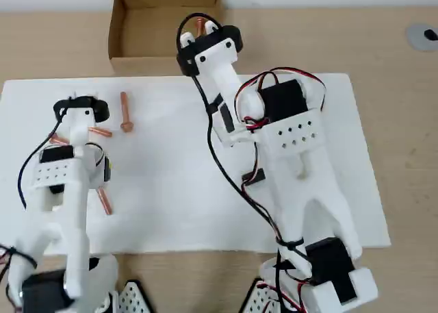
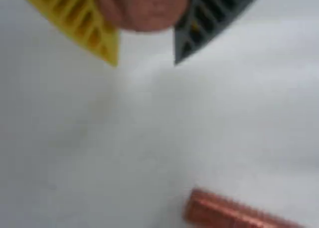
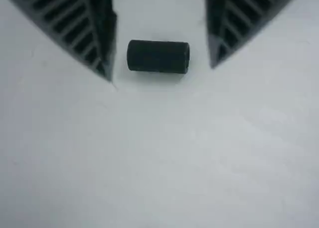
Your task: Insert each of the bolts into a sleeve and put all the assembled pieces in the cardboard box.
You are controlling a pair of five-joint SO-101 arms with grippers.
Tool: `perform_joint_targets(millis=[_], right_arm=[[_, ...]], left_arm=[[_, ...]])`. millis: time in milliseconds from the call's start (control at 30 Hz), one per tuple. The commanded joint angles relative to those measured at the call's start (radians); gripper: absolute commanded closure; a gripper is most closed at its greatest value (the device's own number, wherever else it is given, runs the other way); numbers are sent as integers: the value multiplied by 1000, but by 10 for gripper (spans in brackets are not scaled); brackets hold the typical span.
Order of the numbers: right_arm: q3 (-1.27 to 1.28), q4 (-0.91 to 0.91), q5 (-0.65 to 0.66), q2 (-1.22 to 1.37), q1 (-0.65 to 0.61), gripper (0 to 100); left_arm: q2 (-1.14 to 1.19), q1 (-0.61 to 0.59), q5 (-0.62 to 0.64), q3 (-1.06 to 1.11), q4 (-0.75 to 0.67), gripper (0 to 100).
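Note:
My left gripper [image 2: 145, 63] is shut on a copper bolt [image 2: 147, 8], whose round end shows between the yellow and black fingers just above the white mat [image 2: 149, 138]. Another bolt [image 2: 239, 213] lies on the mat close by. In the high view the left arm's wrist [image 1: 81, 116] stands over the mat's left part, among loose bolts [image 1: 126, 111] [image 1: 104, 202]. My right gripper [image 3: 160, 73] is open, with a short black sleeve [image 3: 158, 56] lying on its side on the mat between the fingers. The right arm's wrist [image 1: 209, 53] hangs at the mat's back edge, next to the cardboard box [image 1: 120, 32].
The open box stands on the wooden table behind the white mat [image 1: 171, 190]. A copper piece [image 1: 198, 25] shows at the box's front, behind the right wrist. Both arm bases stand at the near edge. A grey disc [image 1: 423, 35] lies far right.

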Motion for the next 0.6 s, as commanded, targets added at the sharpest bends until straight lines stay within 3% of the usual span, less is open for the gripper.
perform_joint_targets(millis=[0,333,567], right_arm=[[1,2,8,-44,12,836],[1,18,5,-45,13,836],[1,18,8,-45,13,836]], left_arm=[[110,8,26,-103,26,996],[369,6,72,-331,147,991],[378,9,164,-342,138,824]])
